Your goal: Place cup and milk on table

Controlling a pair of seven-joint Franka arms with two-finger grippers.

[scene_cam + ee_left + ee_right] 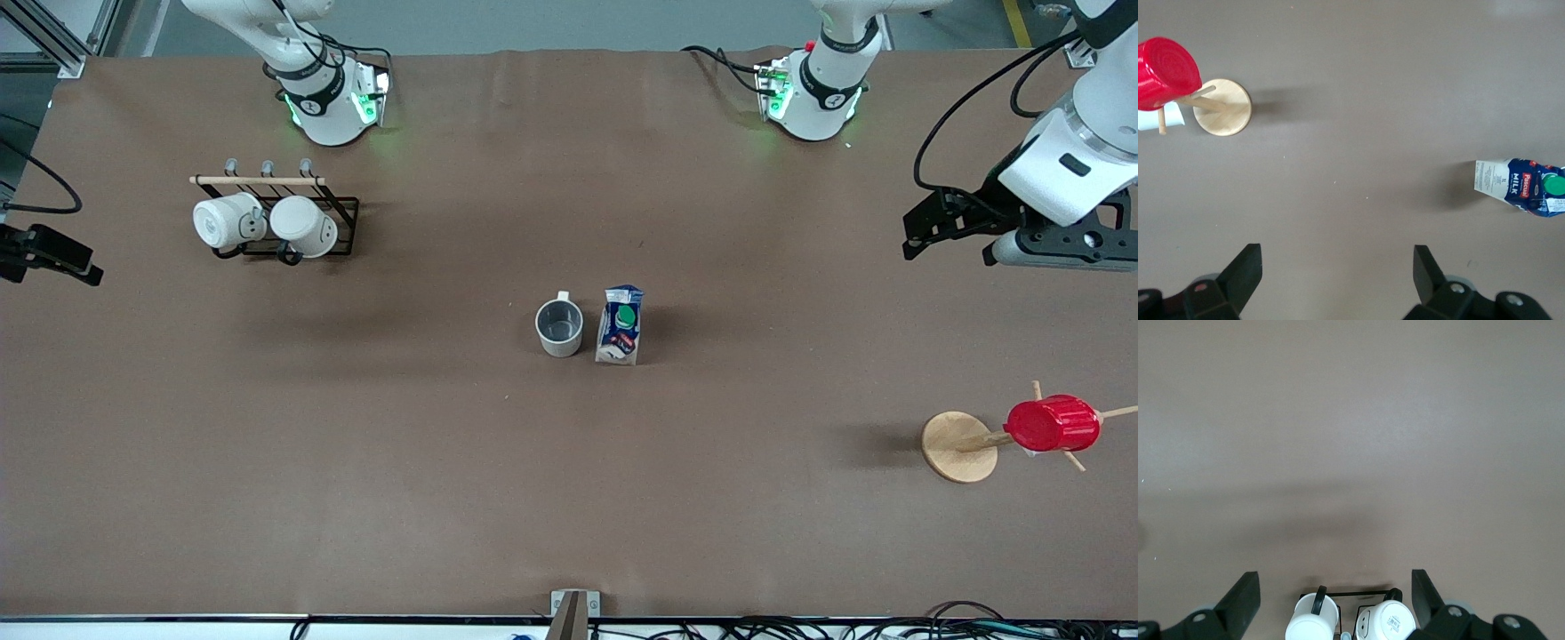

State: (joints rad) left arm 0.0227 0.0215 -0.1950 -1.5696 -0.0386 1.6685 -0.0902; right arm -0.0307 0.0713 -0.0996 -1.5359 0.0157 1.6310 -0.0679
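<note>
Front view: the cup (559, 327) stands upright at mid-table (444, 489), grey interior showing, its loop handle turned toward the robots' bases. The milk carton (621, 336) stands just beside it, toward the left arm's end; I cannot tell whether the two touch. Both appear already set down. The left gripper (948, 233) hangs over the table at the left arm's end, empty. The right gripper (53, 258) hangs at the view's edge over the right arm's end, also empty. A black wire rack (342, 213) holding two white mugs (227, 220) lies toward the right arm's end; a wooden peg stand (958, 446) carrying a red ribbed cup (1053, 424) sits toward the left arm's end, nearer the camera than the carton.

Left wrist view: jaws spread wide, nothing between them. The carton, the stand and the red cup are all in frame.

Right wrist view: jaws spread wide, nothing held; the rack and white mugs lie below.

Handling judgement: the cup is likely rigid, glazed and somewhat slippery (breakable if dropped); take it across the rim wall or by the handle. The carton is light if empty, its card walls yielding; grip the flat sides below the gable, moderately.
</note>
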